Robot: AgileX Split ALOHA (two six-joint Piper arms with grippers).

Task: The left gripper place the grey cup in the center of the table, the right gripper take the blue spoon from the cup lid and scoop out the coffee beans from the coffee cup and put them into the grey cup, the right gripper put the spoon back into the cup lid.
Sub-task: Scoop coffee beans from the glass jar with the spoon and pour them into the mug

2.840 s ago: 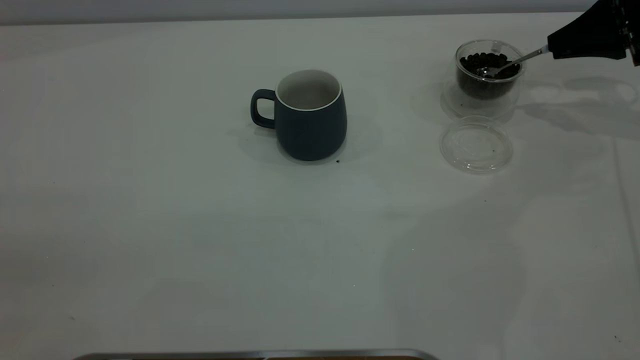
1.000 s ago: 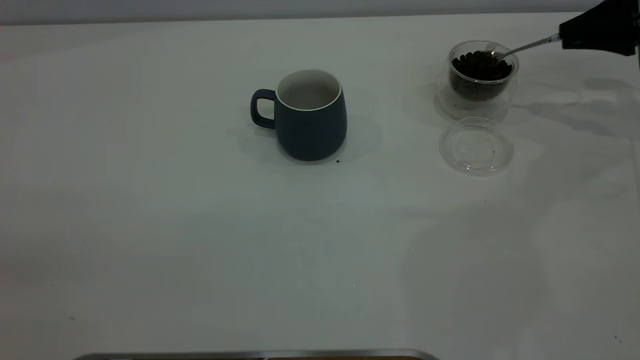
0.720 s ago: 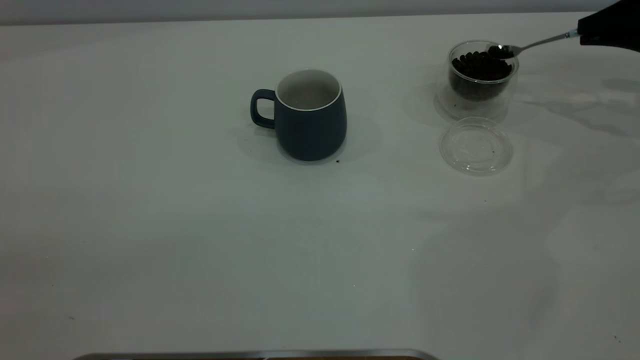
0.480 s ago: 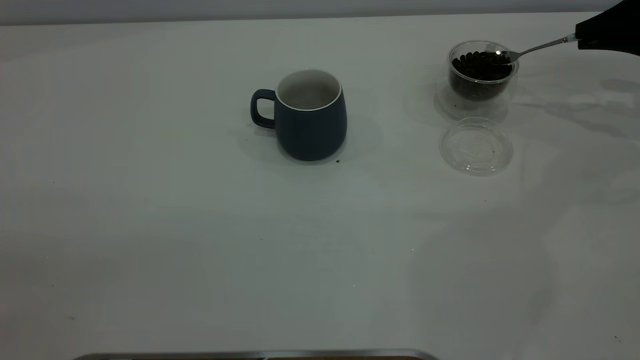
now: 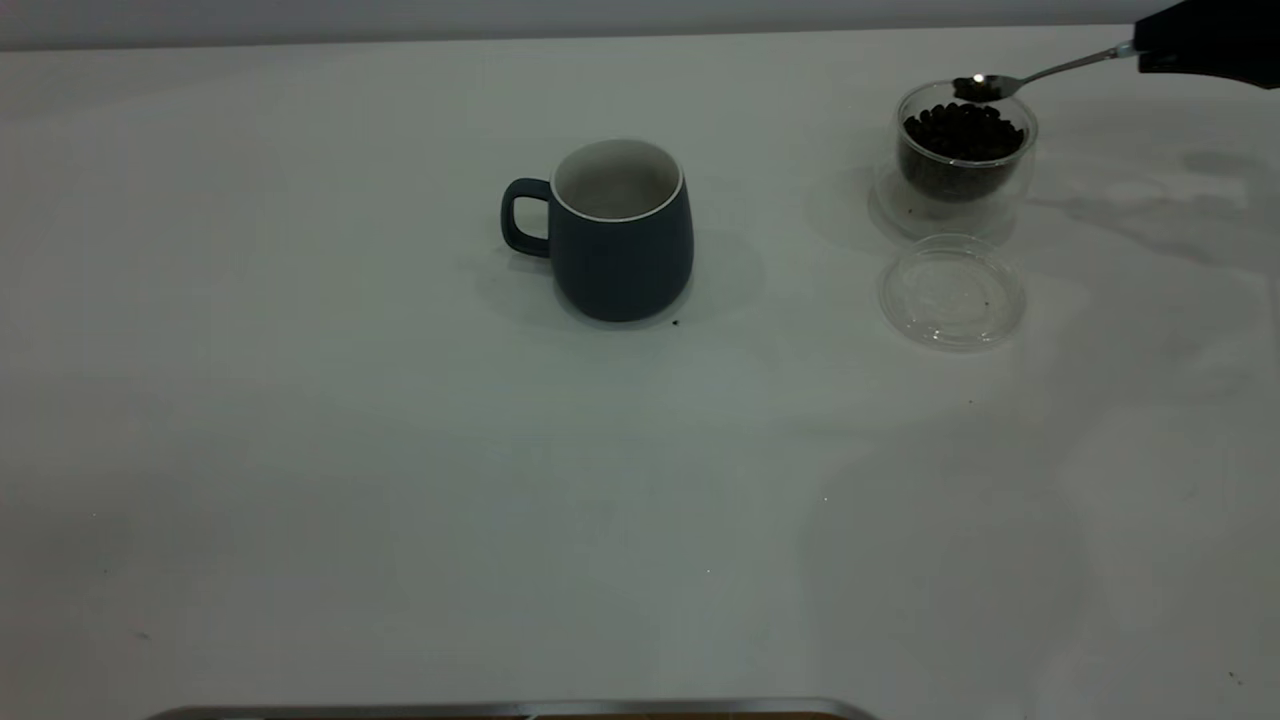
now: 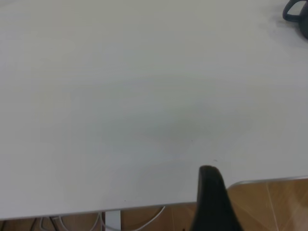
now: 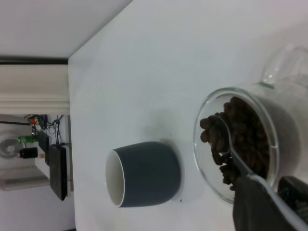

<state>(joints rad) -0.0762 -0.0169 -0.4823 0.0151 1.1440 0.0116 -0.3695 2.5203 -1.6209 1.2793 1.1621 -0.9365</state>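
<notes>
While the right gripper (image 5: 1140,50) sits at the far right corner of the table (image 5: 400,480), we note it is clamped on the handle of the spoon (image 5: 1030,78), whose bowl hangs just above the rim of the coffee cup (image 5: 962,150). We can tell from the exterior view that the bowl carries beans; in the right wrist view the spoon (image 7: 230,153) lies over the coffee beans (image 7: 245,144) inside the glass. The clear cup lid (image 5: 952,291) lies flat just in front of the coffee cup, apart from it. The grey cup (image 5: 620,232) stands upright near the table's middle, well to the left of the coffee cup, handle pointing left, interior pale. A dark speck (image 5: 675,322) lies at its base. The left gripper (image 6: 211,199) hangs at the table's near edge, far from the cup; we cannot tell how its fingers stand. The table surface is white and matte. Beyond it, the right wrist view shows a pale wall and some equipment with cables (image 7: 43,149).
</notes>
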